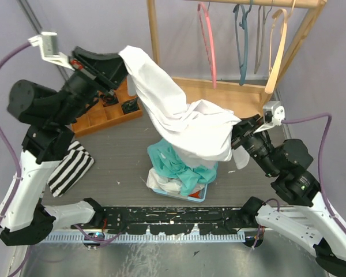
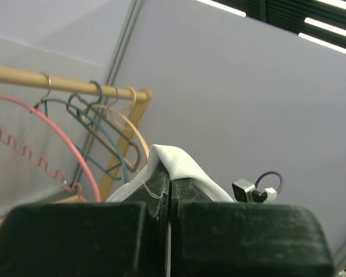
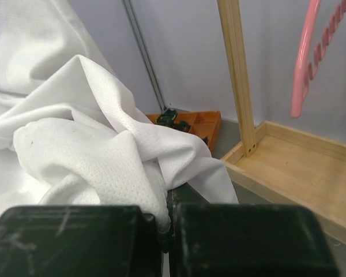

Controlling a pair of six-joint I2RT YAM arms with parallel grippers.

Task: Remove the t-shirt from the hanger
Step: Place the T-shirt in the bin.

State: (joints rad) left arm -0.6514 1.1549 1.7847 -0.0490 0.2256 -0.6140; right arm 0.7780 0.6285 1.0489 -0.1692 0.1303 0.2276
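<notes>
Left gripper (image 1: pixel 120 63) at upper left and right gripper (image 1: pixel 237 137) at centre right each pinch the t-shirt (image 1: pixel 179 115); apparently freed, it next needs setting down.

The white t-shirt (image 1: pixel 179 115), pinched by the 2 grippers, stretches from the left gripper (image 1: pixel 120 64) to the right gripper (image 1: pixel 237 137) and bars the way between them. Under its lower end stands a heaped basket (image 1: pixel 199 198). The wooden rack (image 1: pixel 219 89) with its hangers (image 1: pixel 210 46) rises beyond the right gripper. An orange tray (image 1: pixel 98 121) lies below the left gripper, with bare table (image 1: pixel 121 156) nearer.
</notes>
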